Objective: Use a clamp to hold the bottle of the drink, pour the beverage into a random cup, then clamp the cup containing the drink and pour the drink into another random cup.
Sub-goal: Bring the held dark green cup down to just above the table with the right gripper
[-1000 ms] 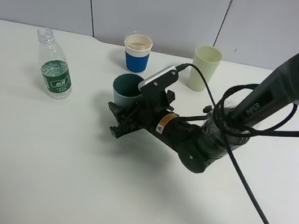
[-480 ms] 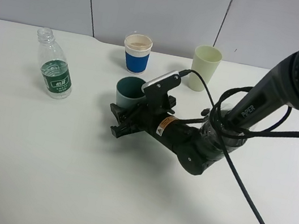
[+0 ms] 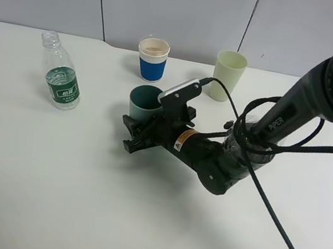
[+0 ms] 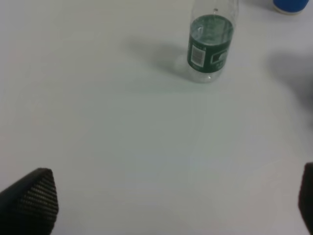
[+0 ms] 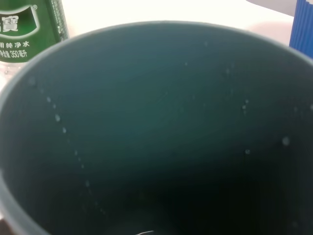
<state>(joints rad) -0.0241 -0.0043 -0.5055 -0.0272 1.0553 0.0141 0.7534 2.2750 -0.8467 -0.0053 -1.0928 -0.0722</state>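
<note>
Exterior high view: the right pincer [image 3: 134,133] lies low over the white table [image 3: 47,188], jaws drawn together around the teal cup [image 3: 144,99], which is held near upright just in front of the blue-sleeved white cup [image 3: 152,59]. The pale green cup [image 3: 228,75] stands apart to the right; the uncapped bottle [image 3: 60,71] stands well apart to the left. A grey panelled wall closes the room behind.

Left wrist view: the left pincer [image 4: 171,200] is seen spread wide, nothing between its 2 tips; the bottle [image 4: 211,41] stands ahead on bare table.

Right wrist view: the teal cup's dark inside [image 5: 161,132] is beaded with droplets; whether liquid remains cannot be told.

Judgement: the cup should be set down and released, the right pincer opening and drawing back.
</note>
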